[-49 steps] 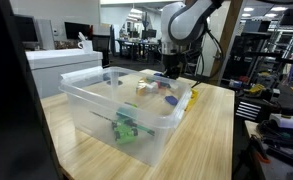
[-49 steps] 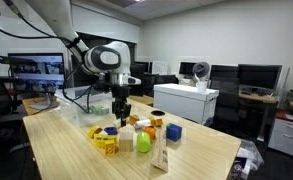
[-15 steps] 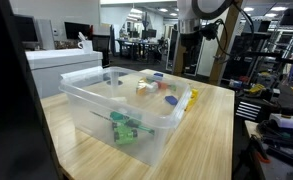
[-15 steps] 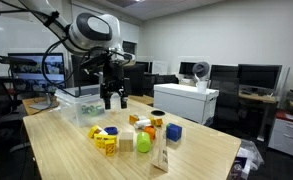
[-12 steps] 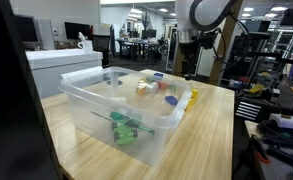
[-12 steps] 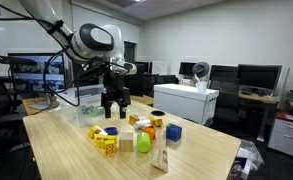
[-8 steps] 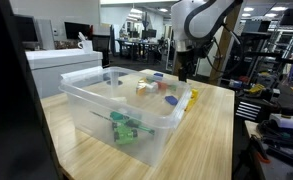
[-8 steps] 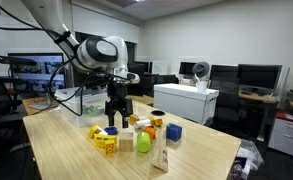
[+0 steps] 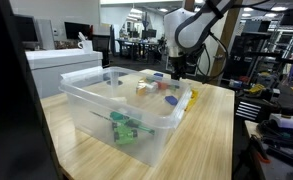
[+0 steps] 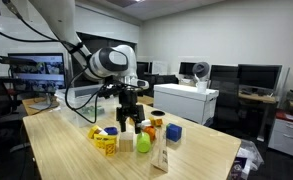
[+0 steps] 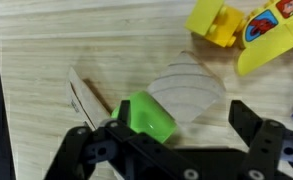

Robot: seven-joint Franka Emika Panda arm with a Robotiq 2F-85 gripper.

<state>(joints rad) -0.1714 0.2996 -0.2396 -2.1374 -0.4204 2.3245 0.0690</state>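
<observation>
Between my jaws: green block (image 11: 151,118), neither finger visibly on it | jaws: spread fully wide, gripping nothing | gripper (image 11: 166,130) hovers low over wooden table (image 11: 46,60) | just beyond the jaws: pale square-edged piece (image 11: 191,92) against the block | farther beyond: yellow toys (image 11: 218,20) | outside one finger: thin wooden stick (image 11: 86,95)

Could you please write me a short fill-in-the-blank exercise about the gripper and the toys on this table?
1. The gripper hangs above the toys with its jaws ____.
2. In the wrist view, the block between its fingers is ____ in colour.
3. The clear bin stands on a ____ table.
Missing words: open; green; wooden.
</observation>
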